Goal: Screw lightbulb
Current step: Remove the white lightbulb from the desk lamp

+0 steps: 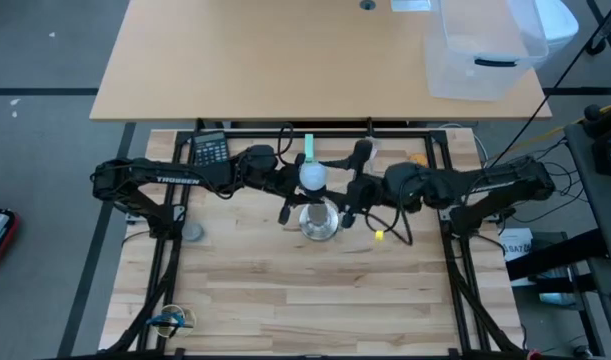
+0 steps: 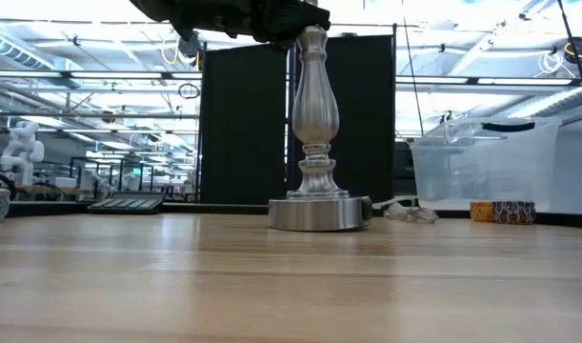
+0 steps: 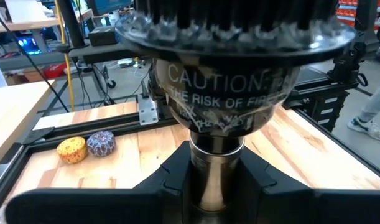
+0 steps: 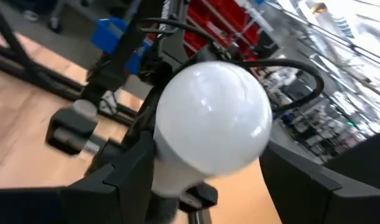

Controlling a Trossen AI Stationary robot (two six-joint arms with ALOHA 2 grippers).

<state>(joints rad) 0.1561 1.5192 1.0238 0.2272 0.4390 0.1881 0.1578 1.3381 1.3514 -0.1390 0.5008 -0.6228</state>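
Note:
The silver lamp stand (image 2: 314, 124) stands upright on its round base (image 1: 320, 222) at mid table. The white frosted lightbulb (image 1: 313, 177) sits on top of its black socket (image 3: 227, 81); its screw base is hidden. My left gripper (image 1: 288, 190) reaches in from the table's left and is shut on the stand just below the socket. My right gripper (image 1: 347, 190) reaches in from the right and is open, one finger on either side of the bulb (image 4: 211, 118). My left gripper pinches the stand's narrow neck (image 3: 216, 158), right under the socket, between its two fingers. The fingers come level from the table's left and lie across the neck. The stand stays upright with its base on the table. My right gripper has one finger (image 4: 130, 171) close against the bulb's tapering neck (image 4: 171, 177); I cannot tell whether it touches. The other finger (image 4: 295, 180) stands apart from the globe.
A calculator (image 1: 210, 148) and a green strip (image 1: 310, 145) lie at the far edge. A small yellow piece (image 1: 380, 235) lies right of the stand and a grey disc (image 1: 192, 232) left. Two patterned tins (image 3: 87, 148) sit at the far right. A clear bin (image 1: 485, 50) stands on the table beyond.

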